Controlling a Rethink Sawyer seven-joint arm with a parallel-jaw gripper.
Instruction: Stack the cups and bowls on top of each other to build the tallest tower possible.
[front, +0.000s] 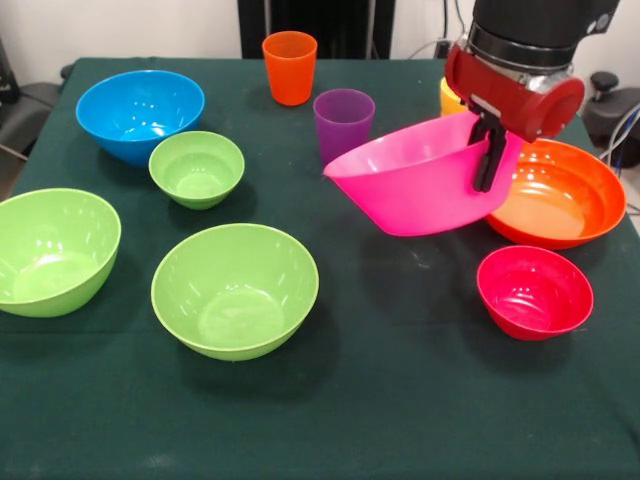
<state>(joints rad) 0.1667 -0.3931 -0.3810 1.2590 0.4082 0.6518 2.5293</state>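
My gripper (488, 150) is shut on the right rim of the large pink bowl (420, 185) and holds it tilted above the table. Behind it stand the purple cup (343, 122) and the orange cup (290, 66). The yellow cup (450, 96) is mostly hidden behind my arm. The orange bowl (565, 195) sits just right of the pink bowl, and the small red bowl (533, 292) in front of it. The blue bowl (138, 112) is at the far left. Three lime green bowls stand upright: one small (196, 168) and two large (52, 250). No tower stands.
The dark green tablecloth (400, 400) covers the table. Black chairs or equipment (20, 110) stand past the left edge, and more (610, 100) past the right edge.
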